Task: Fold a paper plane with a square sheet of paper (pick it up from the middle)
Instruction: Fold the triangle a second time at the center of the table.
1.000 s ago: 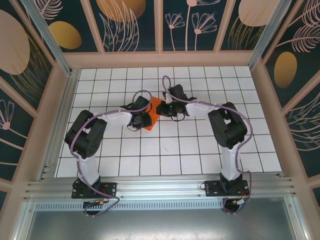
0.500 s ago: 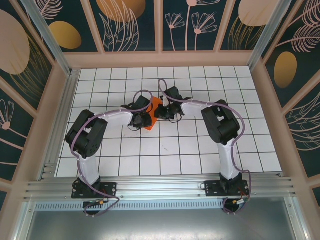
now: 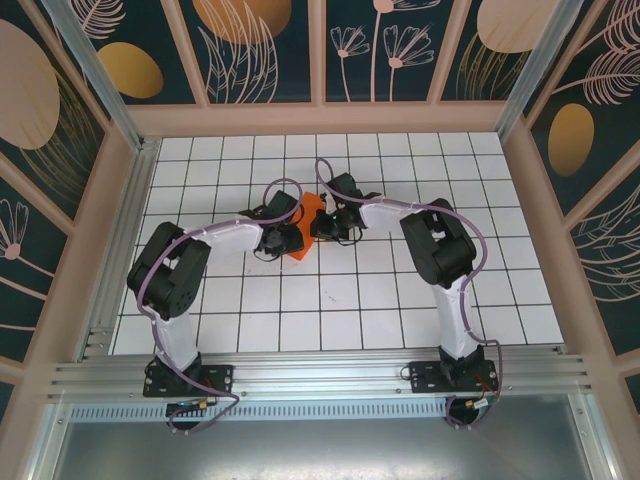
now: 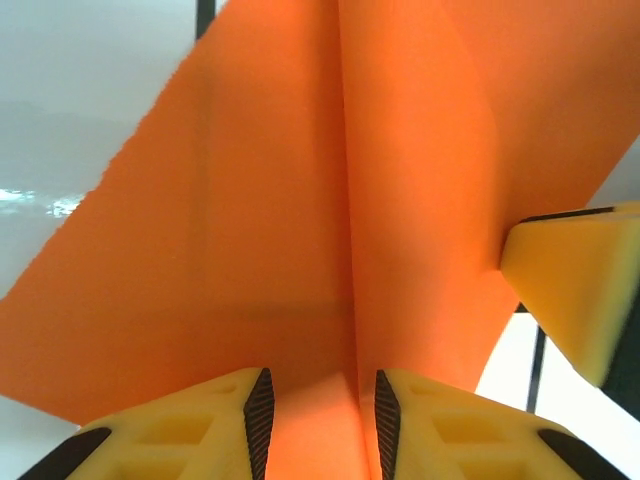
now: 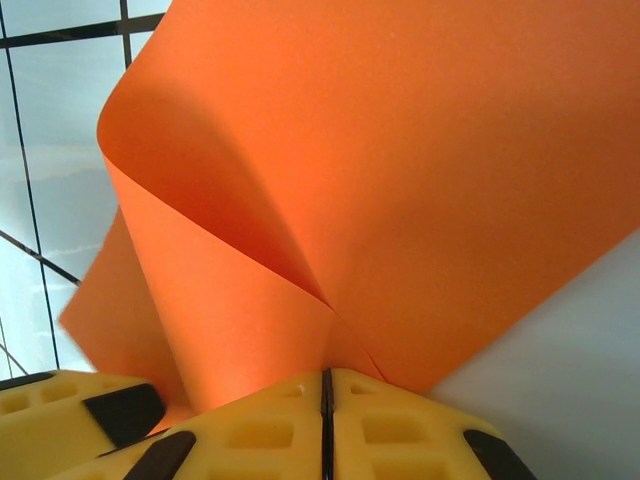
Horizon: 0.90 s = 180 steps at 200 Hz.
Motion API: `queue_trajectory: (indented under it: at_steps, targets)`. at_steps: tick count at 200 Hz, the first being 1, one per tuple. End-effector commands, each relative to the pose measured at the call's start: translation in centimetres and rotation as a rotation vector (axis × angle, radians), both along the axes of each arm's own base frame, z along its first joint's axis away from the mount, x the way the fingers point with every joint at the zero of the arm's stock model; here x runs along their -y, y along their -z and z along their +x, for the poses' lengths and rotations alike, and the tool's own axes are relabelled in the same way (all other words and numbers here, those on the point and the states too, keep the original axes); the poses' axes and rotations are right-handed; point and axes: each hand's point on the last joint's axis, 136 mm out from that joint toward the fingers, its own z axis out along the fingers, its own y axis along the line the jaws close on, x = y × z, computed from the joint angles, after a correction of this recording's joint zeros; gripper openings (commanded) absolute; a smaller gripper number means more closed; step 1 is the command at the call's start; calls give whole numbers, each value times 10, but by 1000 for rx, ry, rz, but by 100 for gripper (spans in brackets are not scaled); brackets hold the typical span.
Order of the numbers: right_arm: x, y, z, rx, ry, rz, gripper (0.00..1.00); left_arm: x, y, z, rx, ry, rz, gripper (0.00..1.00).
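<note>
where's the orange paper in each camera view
top external: orange paper is a small patch mid-table, just beyond centre.
left wrist: orange paper covers most of the picture, its centre crease running upright.
right wrist: orange paper curls across the top and middle.
shared landmark: the white gridded table behind it.

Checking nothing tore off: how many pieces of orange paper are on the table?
1: the orange sheet, mid-table between the left claw and right claw; parts may be hidden under them.
</note>
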Motion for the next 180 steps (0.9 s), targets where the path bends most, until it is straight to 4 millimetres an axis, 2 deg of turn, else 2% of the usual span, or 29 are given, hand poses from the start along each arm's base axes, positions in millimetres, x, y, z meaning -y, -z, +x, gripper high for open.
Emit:
queue_trajectory:
  at_steps: [1,11,30,63,85,115,180]
  targets:
    - [20,39,-13,-82,22,-133,9,13,-47,12,114,-16,-137,33]
    - [19,39,-13,-83,21,-134,9,19,-55,15,145,-8,-190,31]
    - [20,41,-13,-87,20,-140,8,29,-56,17,153,5,-268,26]
    - [20,41,-13,-88,19,-140,7,37,-35,21,109,10,-297,19]
    - [20,42,-13,-93,17,-138,7,35,-15,23,76,-5,-268,14]
    - [20,42,-15,-95,10,-138,7,26,3,19,42,-35,-224,12]
    - [21,48,-15,-106,10,-150,6,10,20,6,-7,-64,-155,12]
